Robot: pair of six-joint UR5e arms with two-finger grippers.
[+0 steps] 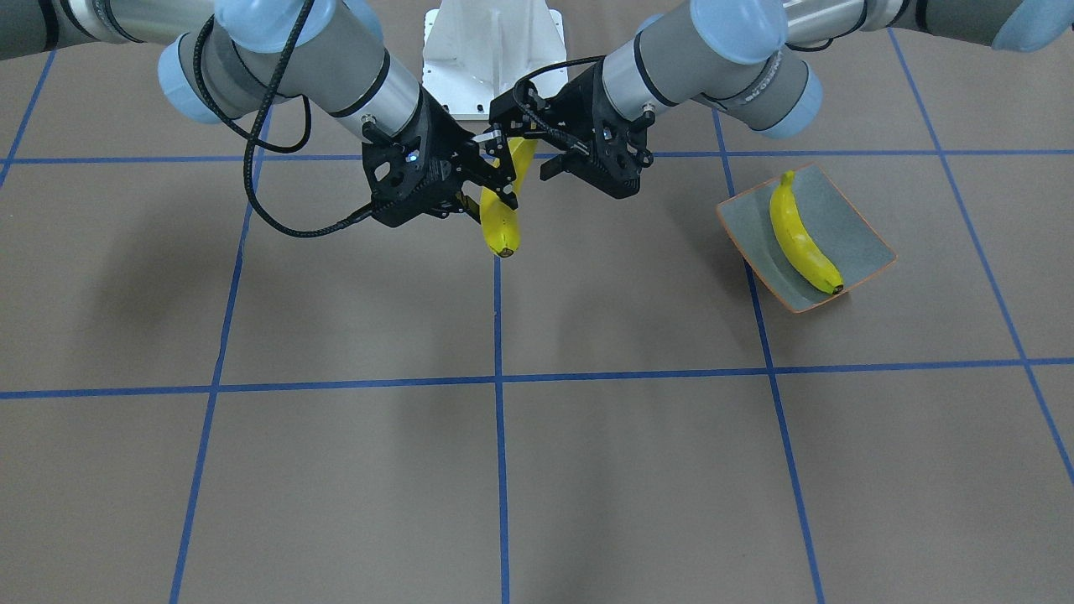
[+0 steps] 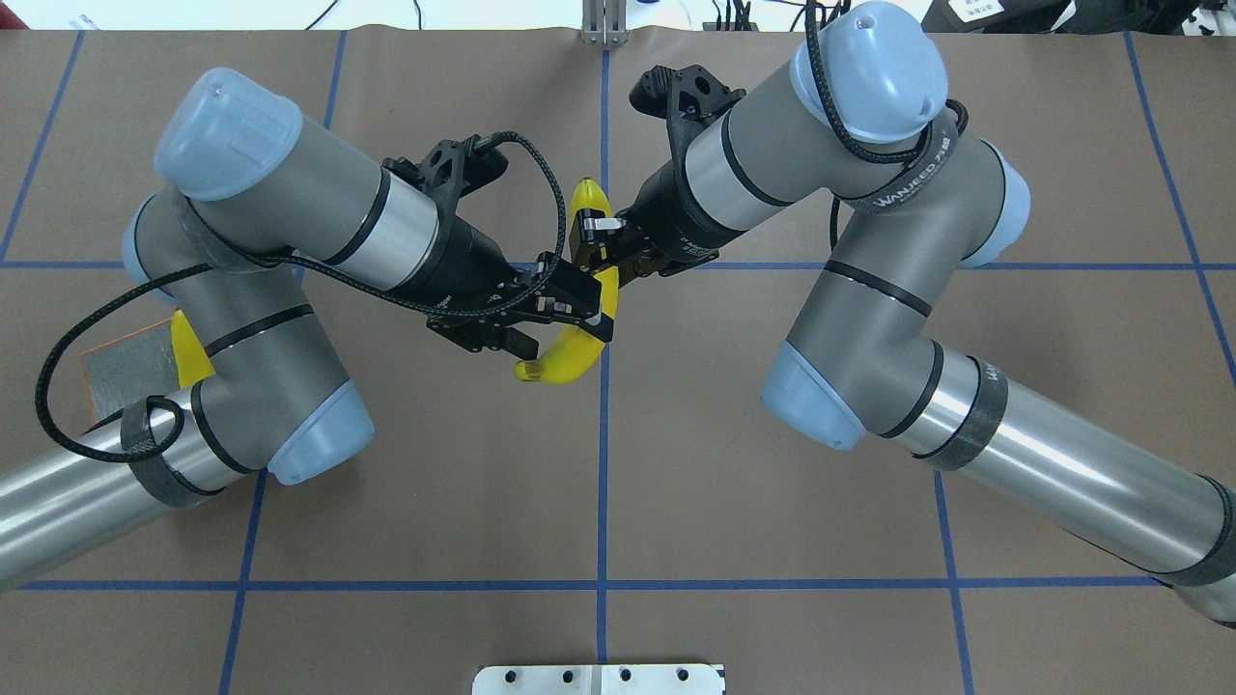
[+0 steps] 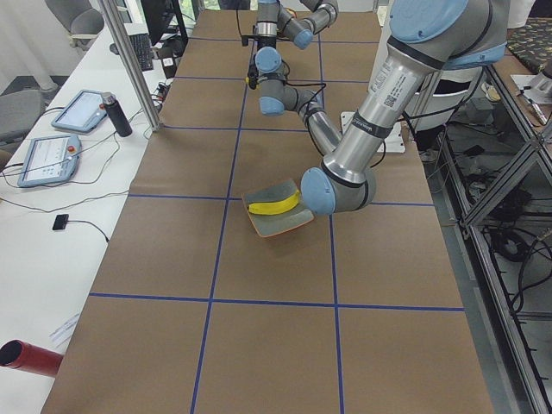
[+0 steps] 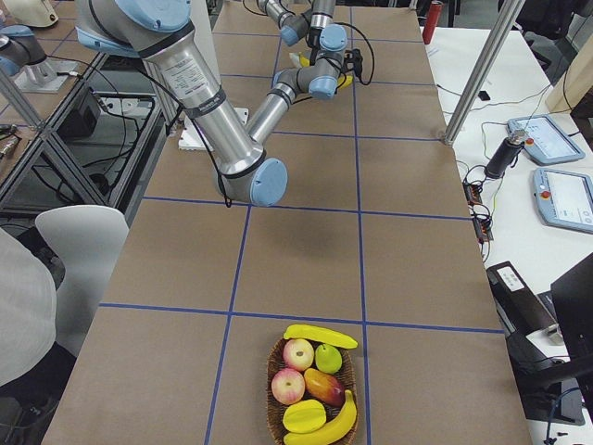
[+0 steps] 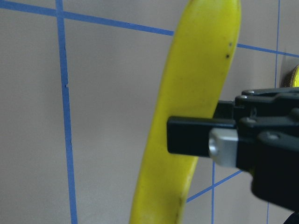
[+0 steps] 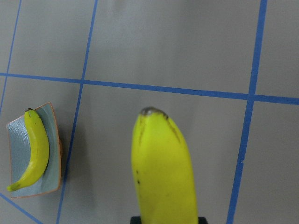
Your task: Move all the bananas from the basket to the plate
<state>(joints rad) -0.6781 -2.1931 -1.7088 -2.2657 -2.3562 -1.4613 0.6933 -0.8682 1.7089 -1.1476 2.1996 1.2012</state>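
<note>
One banana (image 1: 503, 228) in the right gripper (image 1: 493, 186)

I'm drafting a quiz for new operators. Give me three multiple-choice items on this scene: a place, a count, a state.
1. The plate lies on the robot's: A left side; B right side; C centre line.
2. Bananas on the plate: A none; B one; C three.
3. The banana between the arms is: A flat on the table; B on the plate; C held in the air.
Key: 1 A, it sits by the left arm. 2 B, only one lies there. 3 C, the right gripper clamps it in mid-air.
</note>
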